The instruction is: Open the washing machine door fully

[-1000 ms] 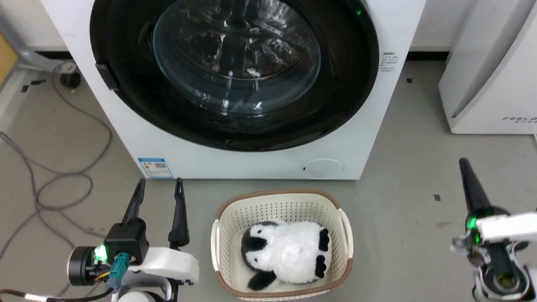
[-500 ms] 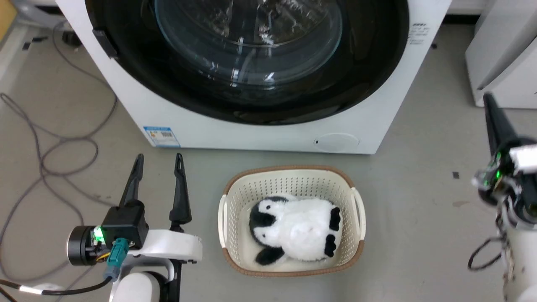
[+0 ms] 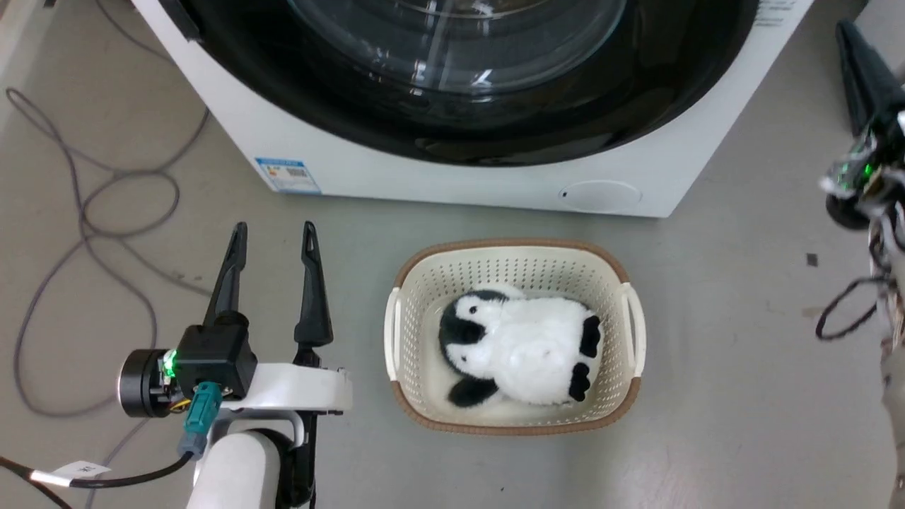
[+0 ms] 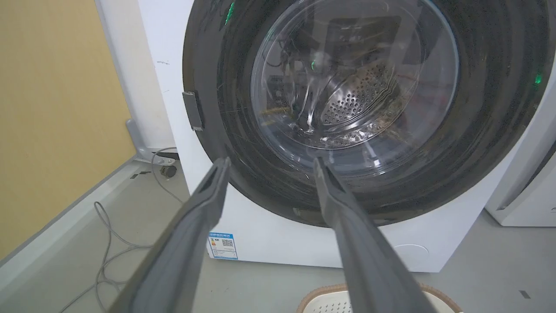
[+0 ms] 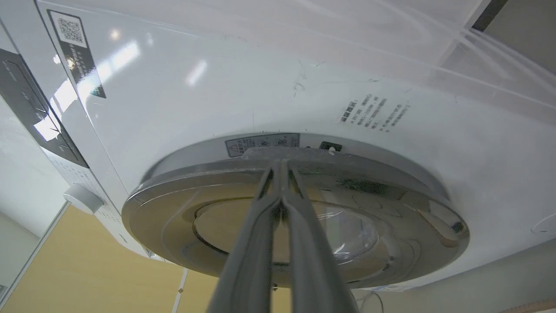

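Note:
The washing machine is a white box across the top of the head view. Its door, a glossy black disc with a clear glass bowl, stands ajar. My left gripper is open and empty above the floor, short of the machine's lower left corner. In the left wrist view, that gripper points at the door. My right gripper is shut at the machine's right side. In the right wrist view, its tips reach the door's rim, seen edge-on; contact is unclear.
A cream basket holding a black-and-white plush penguin stands on the floor before the machine. Grey cables loop on the floor at the left. A second white appliance stands right of the machine, and a yellow panel stands left.
The camera has moved, shifting the machine up the picture. My right gripper has gone forward, from beside the basket to the machine's right side. The left gripper has kept its place.

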Controlling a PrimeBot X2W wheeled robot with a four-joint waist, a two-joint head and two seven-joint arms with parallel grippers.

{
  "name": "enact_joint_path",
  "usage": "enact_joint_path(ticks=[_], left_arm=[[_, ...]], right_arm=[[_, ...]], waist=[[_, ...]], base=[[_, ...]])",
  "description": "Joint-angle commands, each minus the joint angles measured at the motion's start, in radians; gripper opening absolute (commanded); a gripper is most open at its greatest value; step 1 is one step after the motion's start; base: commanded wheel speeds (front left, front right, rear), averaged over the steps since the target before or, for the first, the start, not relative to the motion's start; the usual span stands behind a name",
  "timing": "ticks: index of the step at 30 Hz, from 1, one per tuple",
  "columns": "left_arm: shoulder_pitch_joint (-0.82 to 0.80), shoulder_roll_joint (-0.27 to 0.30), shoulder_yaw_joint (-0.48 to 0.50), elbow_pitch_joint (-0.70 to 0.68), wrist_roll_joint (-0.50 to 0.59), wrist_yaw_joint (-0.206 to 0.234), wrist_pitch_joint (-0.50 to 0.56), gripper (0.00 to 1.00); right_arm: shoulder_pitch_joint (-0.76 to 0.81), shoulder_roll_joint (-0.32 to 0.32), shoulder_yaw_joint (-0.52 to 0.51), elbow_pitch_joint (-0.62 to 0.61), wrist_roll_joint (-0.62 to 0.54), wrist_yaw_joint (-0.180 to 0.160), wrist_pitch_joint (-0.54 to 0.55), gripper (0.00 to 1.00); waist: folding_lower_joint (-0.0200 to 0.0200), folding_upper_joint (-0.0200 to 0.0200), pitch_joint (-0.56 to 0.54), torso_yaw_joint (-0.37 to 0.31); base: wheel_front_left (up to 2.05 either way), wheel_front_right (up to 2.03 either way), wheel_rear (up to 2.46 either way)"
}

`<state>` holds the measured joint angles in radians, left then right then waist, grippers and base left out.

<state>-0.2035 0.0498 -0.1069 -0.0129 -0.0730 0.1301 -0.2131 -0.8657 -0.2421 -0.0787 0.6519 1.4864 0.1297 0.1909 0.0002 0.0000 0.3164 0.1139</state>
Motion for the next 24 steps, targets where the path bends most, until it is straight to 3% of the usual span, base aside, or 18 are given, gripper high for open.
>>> enact_joint_path(ticks=[1,15,24], left_arm=[[-0.018,0.0,-0.003,-0.005,-0.007,0.006,-0.008,1.0],[-0.066,0.0,-0.03,-0.012,-0.032,0.039,-0.037,1.0],[-0.08,0.0,-0.036,-0.008,-0.037,0.05,-0.049,1.0]], right_arm=[[-0.038,-0.013,0.005,0.019,0.028,0.001,0.005,0.0],[-0.279,-0.063,0.089,0.172,0.093,0.001,0.049,0.0],[-0.301,-0.063,0.174,0.182,0.099,0.001,0.139,0.0]], waist=[[-0.0002,0.0,0.013,0.009],[-0.0002,0.0,0.101,0.051],[-0.0002,0.0,0.118,0.048]], base=[[0.0,0.0,0.0],[0.0,0.0,0.0],[0.0,0.0,0.0]])
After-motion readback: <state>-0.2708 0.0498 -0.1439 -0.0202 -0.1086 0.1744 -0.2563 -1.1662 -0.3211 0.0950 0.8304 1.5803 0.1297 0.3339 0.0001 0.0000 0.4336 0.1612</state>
